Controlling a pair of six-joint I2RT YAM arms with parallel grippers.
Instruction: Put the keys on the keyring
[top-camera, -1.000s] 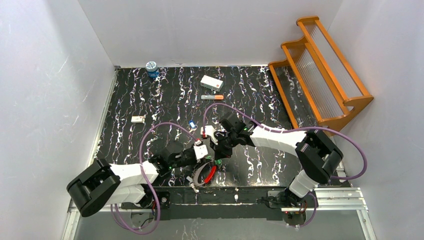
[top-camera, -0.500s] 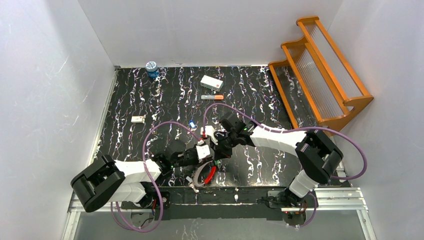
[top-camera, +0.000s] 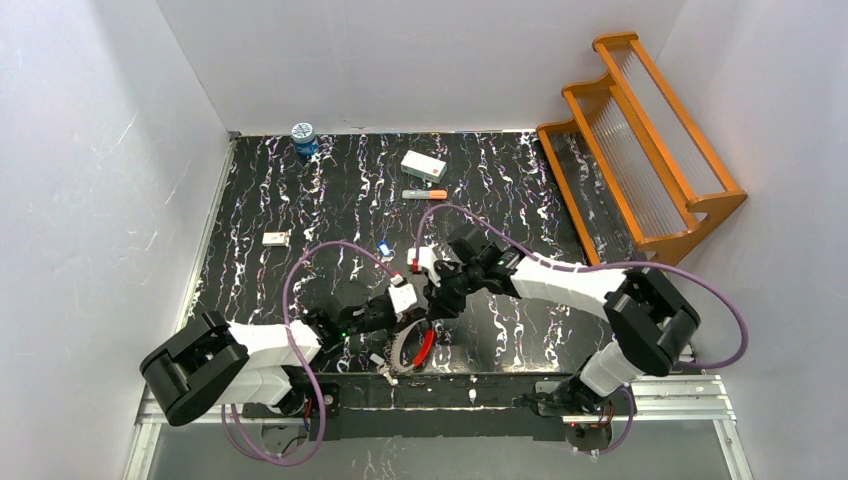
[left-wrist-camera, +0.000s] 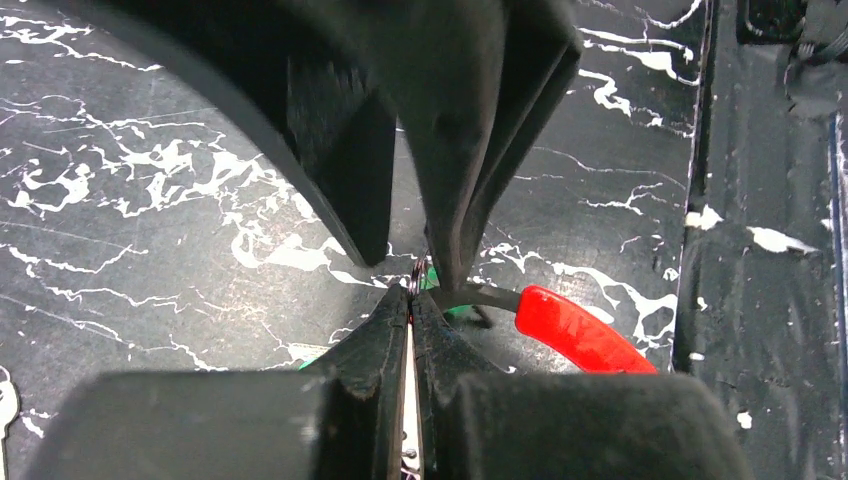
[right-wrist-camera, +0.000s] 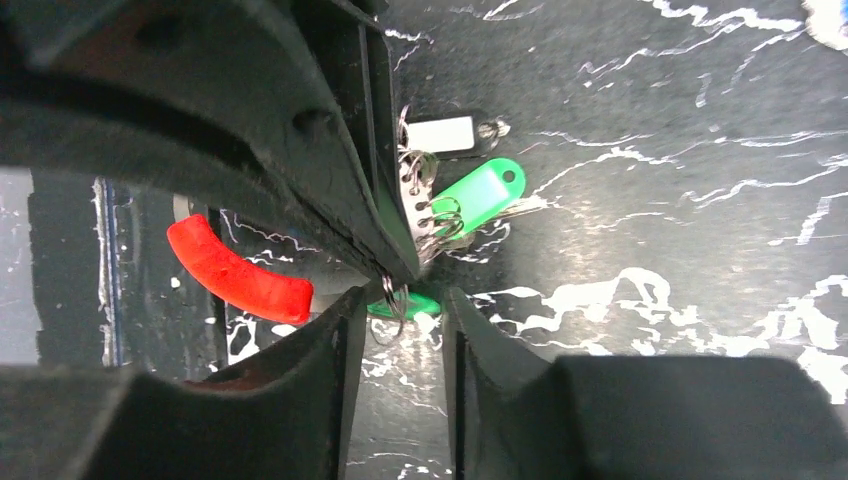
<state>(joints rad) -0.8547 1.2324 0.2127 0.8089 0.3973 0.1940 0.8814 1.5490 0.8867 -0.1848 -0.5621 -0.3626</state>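
Keyring (top-camera: 413, 347) lies at the desk's (top-camera: 300, 200) near edge, red arc on the right, just nearer than both my tools. My left tool (left-wrist-camera: 410, 303) is pressed together on the keys (right-wrist-camera: 417, 205), a green tag (right-wrist-camera: 481, 190) dangling beside them. My right tool (right-wrist-camera: 400, 300) stands spread, a small wire ring (right-wrist-camera: 392, 300) between its fingers. Farther off lies a blue-headed key (top-camera: 385, 249), alone.

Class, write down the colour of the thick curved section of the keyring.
That keyring section is bright red, clearest in the left wrist view.
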